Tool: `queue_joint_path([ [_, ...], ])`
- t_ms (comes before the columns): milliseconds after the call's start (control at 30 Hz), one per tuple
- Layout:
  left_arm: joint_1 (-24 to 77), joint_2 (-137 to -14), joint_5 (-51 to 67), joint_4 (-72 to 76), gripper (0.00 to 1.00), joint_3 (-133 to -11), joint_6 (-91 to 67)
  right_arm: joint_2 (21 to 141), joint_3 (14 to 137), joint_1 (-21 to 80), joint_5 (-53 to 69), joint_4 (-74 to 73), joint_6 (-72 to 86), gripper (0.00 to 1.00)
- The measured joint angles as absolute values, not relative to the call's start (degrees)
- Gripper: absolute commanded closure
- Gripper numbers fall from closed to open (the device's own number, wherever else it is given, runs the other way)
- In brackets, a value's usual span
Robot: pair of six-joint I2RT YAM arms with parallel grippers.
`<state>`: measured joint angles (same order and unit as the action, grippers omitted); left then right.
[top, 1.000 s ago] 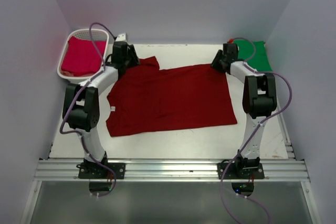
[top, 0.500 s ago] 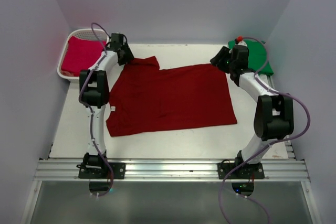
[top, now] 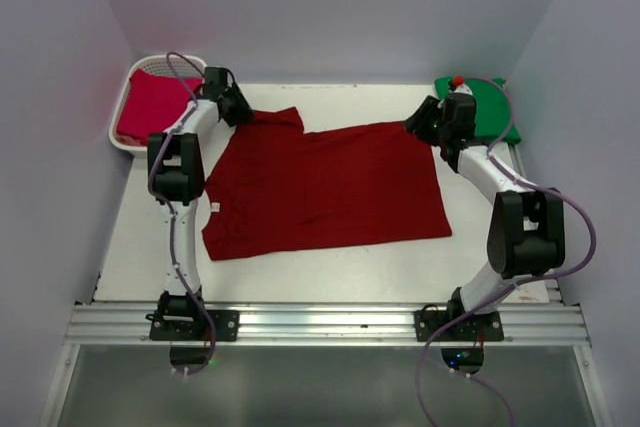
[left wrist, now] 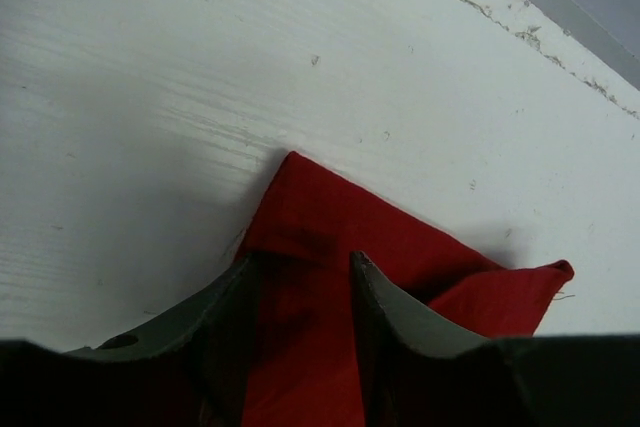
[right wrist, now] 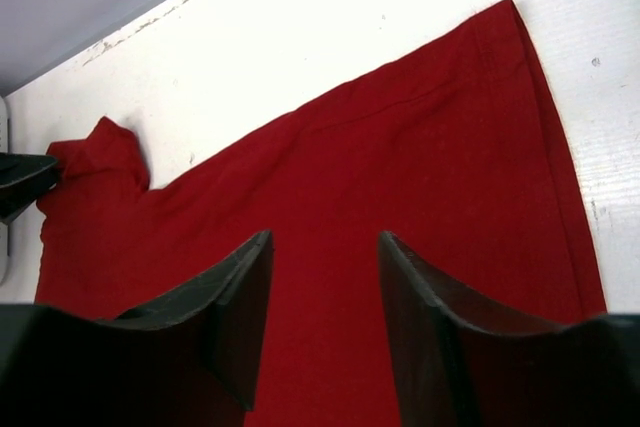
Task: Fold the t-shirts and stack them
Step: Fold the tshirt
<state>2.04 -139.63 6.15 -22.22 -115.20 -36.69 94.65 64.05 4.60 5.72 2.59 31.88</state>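
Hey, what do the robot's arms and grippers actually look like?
The left arm and right arm have white links with black joint housings, and a lilac cable loops along each. The left gripper and right gripper have dark grey, tapering fingers.

the dark maroon tee (top: 325, 187) is lying spread flat in the middle, its sleeve (top: 285, 119) poking out far left; the bright green tee (top: 494, 119) is sitting folded in the far right corner; the pinkish crimson tee (top: 152, 107) is resting in the white basket (top: 120, 115)
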Motion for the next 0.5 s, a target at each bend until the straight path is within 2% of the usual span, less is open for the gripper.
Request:
queue_joint_path([
  [67,1.76,-139.65,7.31,-20.60,0.63,-114.04,-37.01,94.61,64.05,4.60,5.74,2.55,31.77,0.62],
  [167,1.17,-139.65,8.36,-18.17,0.74,-112.57,-37.54,94.61,64.05,4.60,5.74,2.52,31.55,0.69],
  [200,0.99,-139.65,8.58,-17.74,0.78,-112.36,-37.63,94.61,64.05,4.60,5.74,2.52,31.44,0.74],
  [333,0.54,-139.65,8.78,-16.88,0.90,-111.68,-37.76,94.61,64.05,4.60,5.74,2.50,31.31,0.82],
  [500,0.49,-139.65,8.78,-16.16,0.92,-111.22,-37.80,94.61,64.05,4.60,5.74,2.50,31.24,0.84],
])
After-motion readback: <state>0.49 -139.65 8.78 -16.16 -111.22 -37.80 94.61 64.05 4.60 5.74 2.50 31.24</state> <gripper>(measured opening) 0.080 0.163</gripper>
